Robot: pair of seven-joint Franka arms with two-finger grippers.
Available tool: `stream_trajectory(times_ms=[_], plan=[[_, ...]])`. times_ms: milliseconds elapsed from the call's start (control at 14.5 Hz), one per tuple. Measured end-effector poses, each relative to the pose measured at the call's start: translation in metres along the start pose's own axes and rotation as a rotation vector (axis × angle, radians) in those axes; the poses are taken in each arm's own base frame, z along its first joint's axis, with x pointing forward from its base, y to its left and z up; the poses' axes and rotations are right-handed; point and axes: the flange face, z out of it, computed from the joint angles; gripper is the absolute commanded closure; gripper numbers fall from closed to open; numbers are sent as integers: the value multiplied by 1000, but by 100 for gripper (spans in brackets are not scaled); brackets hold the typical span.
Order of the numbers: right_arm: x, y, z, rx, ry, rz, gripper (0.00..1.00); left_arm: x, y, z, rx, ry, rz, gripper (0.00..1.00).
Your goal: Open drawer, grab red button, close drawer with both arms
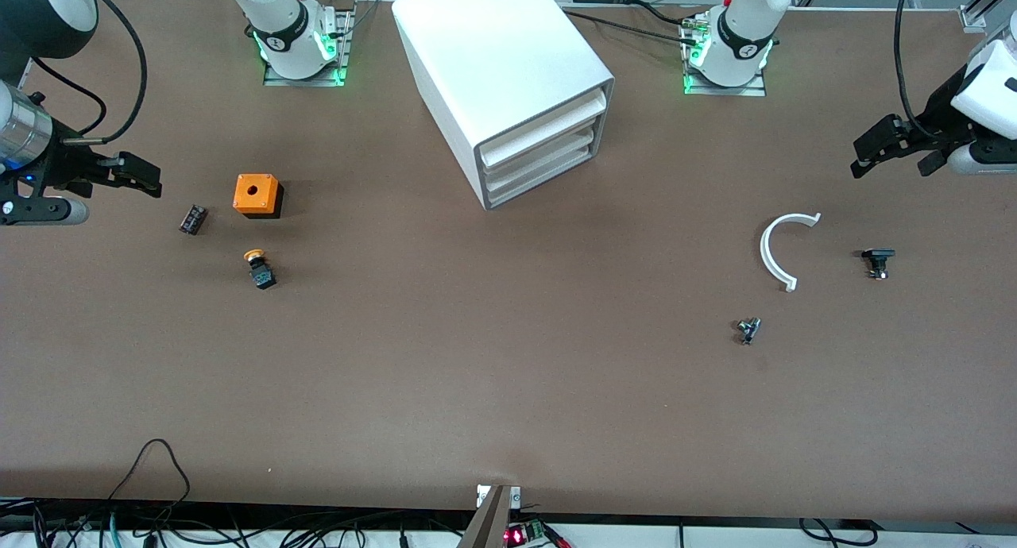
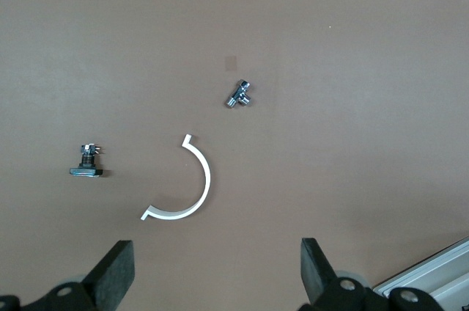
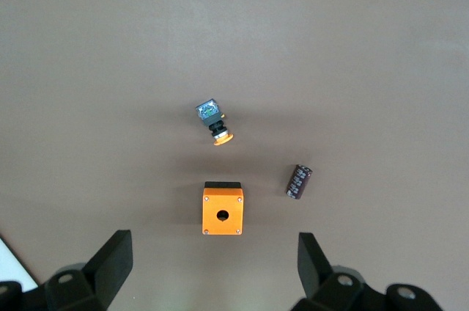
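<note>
The white cabinet (image 1: 500, 48) stands at the middle of the table near the arms' bases. Its three white drawers (image 1: 547, 152) are all pushed in. The red-capped button is out of view. My left gripper (image 1: 891, 152) hangs open and empty over the left arm's end of the table; in the left wrist view (image 2: 218, 271) only bare table lies between its fingers. My right gripper (image 1: 143, 176) hangs open and empty over the right arm's end; in the right wrist view (image 3: 215, 267) it is just off the orange box.
At the right arm's end lie an orange box with a hole (image 1: 257, 194) (image 3: 222, 210), a yellow-orange-capped button (image 1: 259, 268) (image 3: 213, 122) and a dark cylinder (image 1: 193, 218) (image 3: 298, 180). At the left arm's end lie a white curved strip (image 1: 775, 250) (image 2: 192, 186), a metal fitting (image 1: 748, 329) (image 2: 239, 95) and a black part (image 1: 877, 260) (image 2: 88, 163).
</note>
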Motion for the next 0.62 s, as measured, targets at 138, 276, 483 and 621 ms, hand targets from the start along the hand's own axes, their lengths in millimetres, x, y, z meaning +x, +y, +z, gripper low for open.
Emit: stream_trajectory(times_ms=[138, 276, 483, 621], plan=[[0, 1, 0, 0, 0, 4, 0, 0, 0, 0, 0, 0, 0, 0], [0, 2, 0, 0, 2, 7, 0, 1, 0, -4, 0, 5, 0, 0], [1, 3, -8, 18, 26, 17, 0, 5, 1, 4, 1, -16, 1, 0], [0, 8, -16, 40, 44, 30, 0, 10, 2, 17, 3, -44, 3, 0]])
